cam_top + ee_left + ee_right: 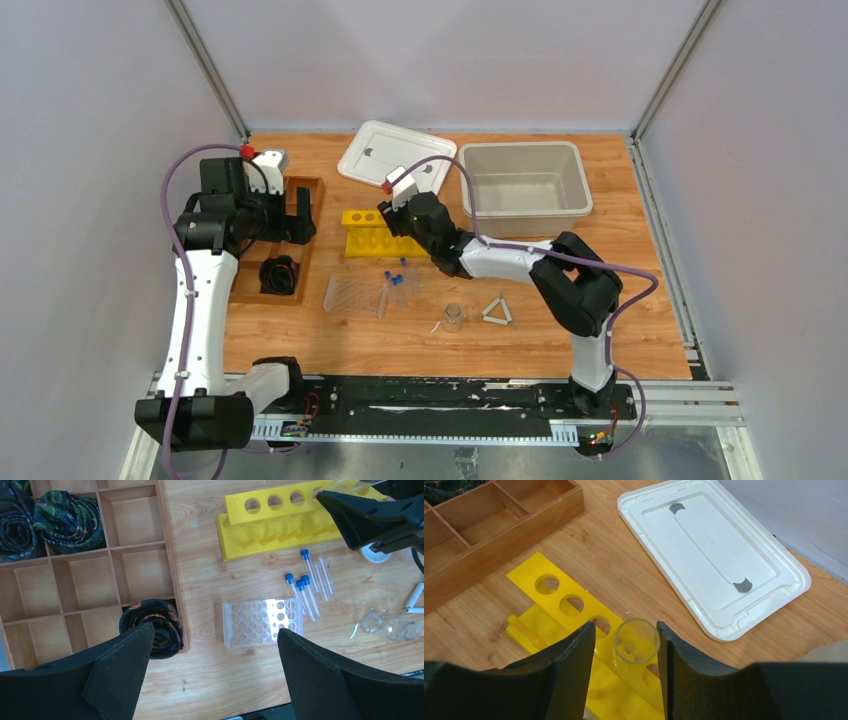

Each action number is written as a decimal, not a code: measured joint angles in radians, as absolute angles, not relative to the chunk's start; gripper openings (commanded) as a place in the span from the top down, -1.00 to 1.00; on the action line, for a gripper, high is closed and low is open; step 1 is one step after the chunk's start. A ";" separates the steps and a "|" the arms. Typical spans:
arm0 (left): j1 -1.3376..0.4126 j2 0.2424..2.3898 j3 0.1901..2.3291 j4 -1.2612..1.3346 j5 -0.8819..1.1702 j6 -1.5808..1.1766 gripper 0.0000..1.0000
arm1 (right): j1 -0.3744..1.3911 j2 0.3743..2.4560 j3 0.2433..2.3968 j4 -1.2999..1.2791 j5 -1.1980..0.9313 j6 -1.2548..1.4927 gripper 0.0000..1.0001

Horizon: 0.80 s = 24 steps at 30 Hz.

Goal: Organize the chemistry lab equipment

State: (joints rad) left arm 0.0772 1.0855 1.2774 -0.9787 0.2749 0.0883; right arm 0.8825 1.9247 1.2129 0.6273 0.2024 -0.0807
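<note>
My right gripper (625, 626) is opening around a clear glass tube (636, 641), just above the holes of a yellow rack (559, 597) (370, 235). My left gripper (215, 632) is open and empty, raised over the table next to the wooden organizer (300, 190). Below it lies the clear plastic rack (262, 622) (353, 295). Several blue-capped tubes (302, 587) (397, 280) lie loose to its right. One small glass beaker (392, 626) (453, 317) and the white triangle (497, 311) sit further right. A white round piece (375, 555) shows partly under the right gripper.
A white lid (395, 155) and a grey bin (525, 185) sit at the back. The wooden organizer (80, 575) on the left holds rolled dark ties (155, 630). The right arm (520, 260) stretches across the table's middle.
</note>
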 measured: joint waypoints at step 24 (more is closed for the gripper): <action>0.077 1.071 1.328 -0.983 0.273 0.091 -1.00 | 0.979 1.580 1.227 -0.163 0.264 0.424 0.42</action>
State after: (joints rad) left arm 0.0772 1.0706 1.3277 -0.9829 0.2726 0.0906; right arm 0.9794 1.5803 1.2274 -0.1631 0.2638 0.4236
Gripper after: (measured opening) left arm 0.997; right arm 0.274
